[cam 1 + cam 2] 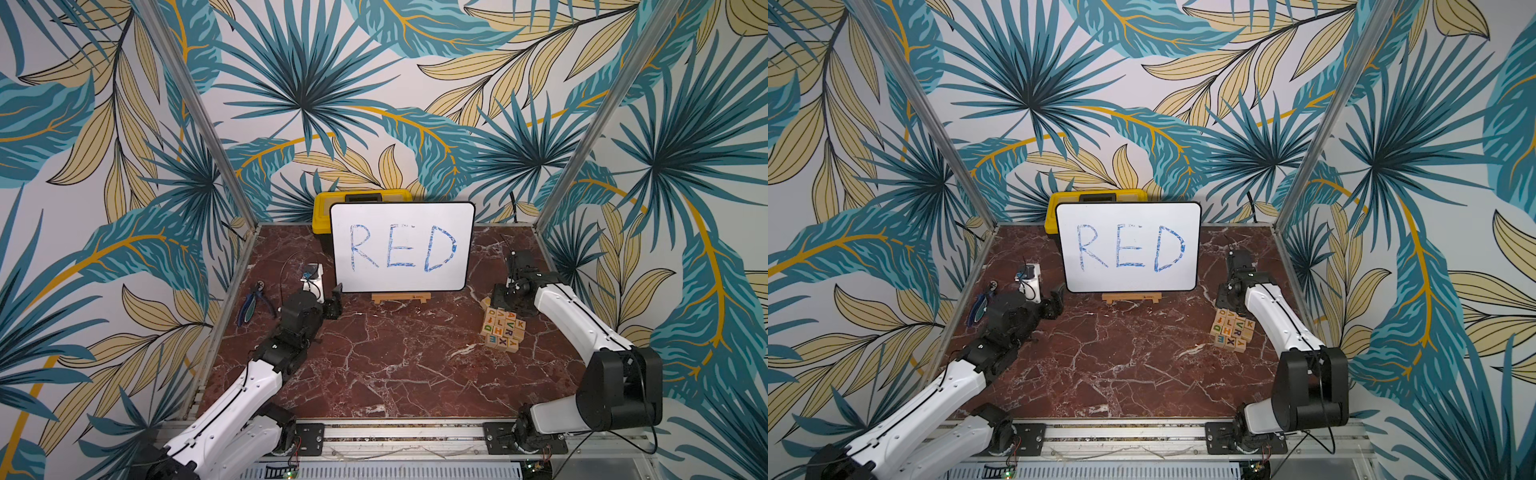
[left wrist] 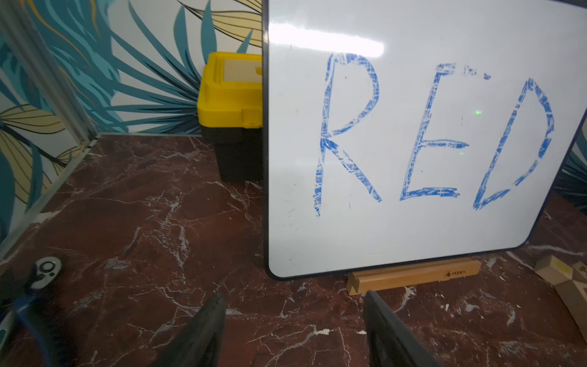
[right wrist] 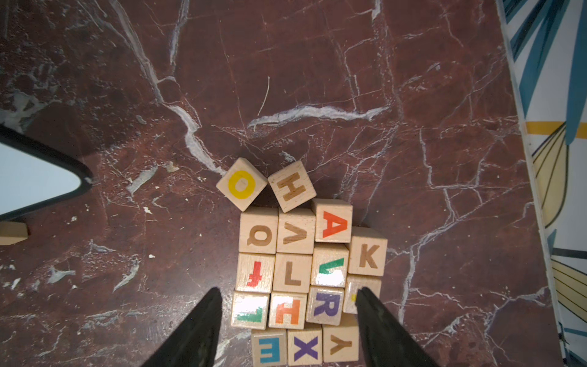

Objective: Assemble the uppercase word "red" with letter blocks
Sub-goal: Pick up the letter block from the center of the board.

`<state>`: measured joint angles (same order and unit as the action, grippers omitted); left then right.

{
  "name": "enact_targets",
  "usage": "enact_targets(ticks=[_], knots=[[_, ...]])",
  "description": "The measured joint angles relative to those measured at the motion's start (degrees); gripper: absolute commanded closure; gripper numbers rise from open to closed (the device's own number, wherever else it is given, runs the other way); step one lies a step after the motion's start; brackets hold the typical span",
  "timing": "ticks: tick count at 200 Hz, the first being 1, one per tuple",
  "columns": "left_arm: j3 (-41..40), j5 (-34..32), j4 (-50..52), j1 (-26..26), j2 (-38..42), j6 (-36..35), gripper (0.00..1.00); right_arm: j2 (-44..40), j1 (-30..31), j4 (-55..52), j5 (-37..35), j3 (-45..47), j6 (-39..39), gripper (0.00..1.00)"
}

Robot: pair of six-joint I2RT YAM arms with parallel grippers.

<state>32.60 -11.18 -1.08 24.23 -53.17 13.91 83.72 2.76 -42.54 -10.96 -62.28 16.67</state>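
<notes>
I see nothing spelled yet: letter blocks (image 1: pixel 503 330) bunched mid-right of frame, left fingers (image 2: pixel 206 330) and right fingers (image 3: pixel 203 324) spread, empty.

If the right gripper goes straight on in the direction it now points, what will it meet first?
Most likely the letter blocks: the open right gripper points down at the cluster, with the orange H block and purple R block between its fingers. Its height above them is unclear.

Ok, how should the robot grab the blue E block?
From straight above, fingers on opposite side faces. The blue E block lies flat at the cluster's corner; one side is bare, but the purple X block touches the other, so probably slide it clear first.
</notes>
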Motion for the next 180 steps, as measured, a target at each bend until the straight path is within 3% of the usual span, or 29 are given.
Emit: enact_targets(ticks=[81, 180], knots=[[6.4, 4.3, 0.9, 6.9, -9.4, -1.6, 0.3, 4.6, -5.2, 1.0, 3.8, -0.7, 2.1, 0.35], [6.9, 6.9, 0.9, 7.7, -11.0, -1.9, 0.29, 6.9, -10.7, 1.5, 4.8, -1.8, 2.6, 0.43]])
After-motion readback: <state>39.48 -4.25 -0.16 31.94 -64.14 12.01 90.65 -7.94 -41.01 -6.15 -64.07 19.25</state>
